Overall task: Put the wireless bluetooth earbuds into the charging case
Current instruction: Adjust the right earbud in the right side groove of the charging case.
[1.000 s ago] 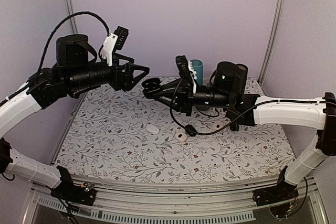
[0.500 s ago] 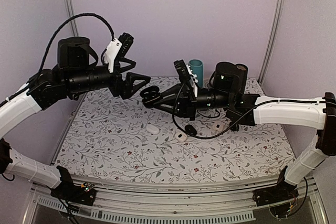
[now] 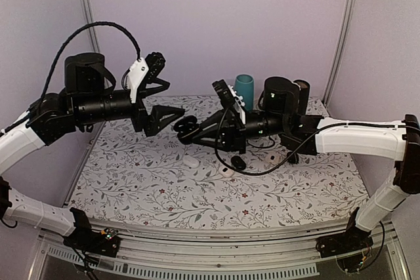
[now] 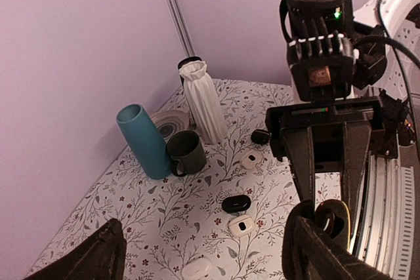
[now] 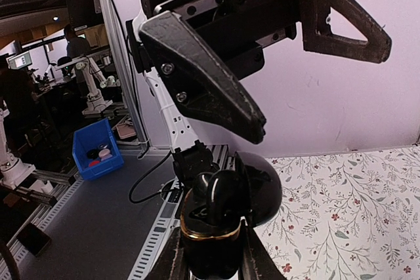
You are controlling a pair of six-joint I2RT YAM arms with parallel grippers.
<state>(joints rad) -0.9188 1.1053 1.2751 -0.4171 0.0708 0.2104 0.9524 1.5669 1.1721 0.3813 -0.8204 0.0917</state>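
There's the right gripper (image 3: 190, 128) above the middle of the floral-print table mat (image 3: 131, 175), clamped on the open black oval charging case (image 5: 210, 250) with a small dark earbud (image 5: 222, 191) poking out of it, and we see the left gripper (image 3: 172, 101) spread wide just to its left. Beneath them a white pebble-shaped case (image 3: 191, 160) lies left of a black oval case (image 3: 238, 161); by the back wall a tall teal cylinder (image 4: 143, 141) stands beside a dark ceramic mug (image 4: 187, 152).

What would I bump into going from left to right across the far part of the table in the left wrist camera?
teal tumbler → white ribbed vase → small black case → right gripper holding the charging case
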